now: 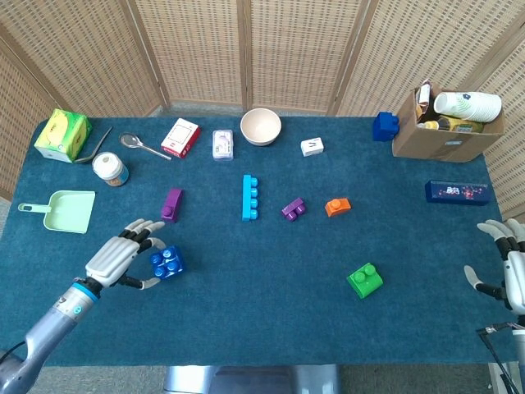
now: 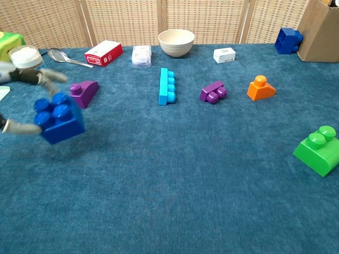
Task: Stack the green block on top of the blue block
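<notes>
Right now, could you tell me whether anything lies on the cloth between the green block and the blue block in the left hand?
Nothing visible does. The left hand holds the blue block at the table's left, and the green block sits far to the right. Only bare blue cloth lies between them; the purple block and orange block sit farther back, off that line.

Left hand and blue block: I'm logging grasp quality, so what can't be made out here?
- Left hand: in the chest view the left edge cuts it off and its fingers are motion-blurred.
- Blue block: in the head view its underside is out of sight.
- Right hand: in the head view, clipped by the right edge; absent from the chest view.
- Green block: in the chest view, cropped at the right edge.
</notes>
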You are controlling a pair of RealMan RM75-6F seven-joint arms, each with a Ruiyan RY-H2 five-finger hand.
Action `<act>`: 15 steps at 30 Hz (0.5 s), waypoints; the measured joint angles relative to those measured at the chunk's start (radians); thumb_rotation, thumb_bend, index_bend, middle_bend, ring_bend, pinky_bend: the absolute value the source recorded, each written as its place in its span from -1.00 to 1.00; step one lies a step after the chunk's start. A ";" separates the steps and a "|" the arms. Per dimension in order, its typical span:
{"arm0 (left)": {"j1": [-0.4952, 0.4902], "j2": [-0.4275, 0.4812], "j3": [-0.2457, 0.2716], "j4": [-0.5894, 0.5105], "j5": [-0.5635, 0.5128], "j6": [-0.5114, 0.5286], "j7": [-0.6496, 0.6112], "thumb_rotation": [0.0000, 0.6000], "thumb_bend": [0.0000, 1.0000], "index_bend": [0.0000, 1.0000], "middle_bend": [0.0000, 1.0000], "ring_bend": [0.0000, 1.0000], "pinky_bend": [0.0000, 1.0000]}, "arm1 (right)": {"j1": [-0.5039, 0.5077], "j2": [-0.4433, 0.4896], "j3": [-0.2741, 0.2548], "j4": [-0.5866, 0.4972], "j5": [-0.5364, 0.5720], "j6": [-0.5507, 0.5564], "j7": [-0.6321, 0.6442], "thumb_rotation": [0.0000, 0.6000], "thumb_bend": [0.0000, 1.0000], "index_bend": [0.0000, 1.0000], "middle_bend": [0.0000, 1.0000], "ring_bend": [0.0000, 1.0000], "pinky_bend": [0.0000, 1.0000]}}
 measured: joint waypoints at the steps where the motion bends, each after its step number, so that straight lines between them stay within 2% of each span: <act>1: -0.012 0.005 -0.003 -0.003 0.013 -0.004 -0.008 0.61 -0.32 -0.21 -0.82 -1.00 -1.00 | 0.000 0.000 0.000 -0.002 -0.002 0.001 -0.001 0.89 -0.43 -0.62 -0.63 -0.95 -1.00; 7: -0.097 0.011 -0.029 -0.009 0.065 -0.044 -0.048 0.61 -0.32 -0.21 -0.82 -1.00 -1.00 | -0.005 0.005 -0.005 -0.015 -0.020 0.014 -0.001 0.89 -0.44 -0.62 -0.63 -0.95 -1.00; 15: -0.238 -0.045 -0.079 0.018 0.083 -0.139 -0.091 0.61 -0.32 -0.21 -0.82 -1.00 -1.00 | -0.028 0.017 -0.017 -0.036 -0.048 0.047 0.014 0.88 -0.43 -0.62 -0.63 -0.94 -1.00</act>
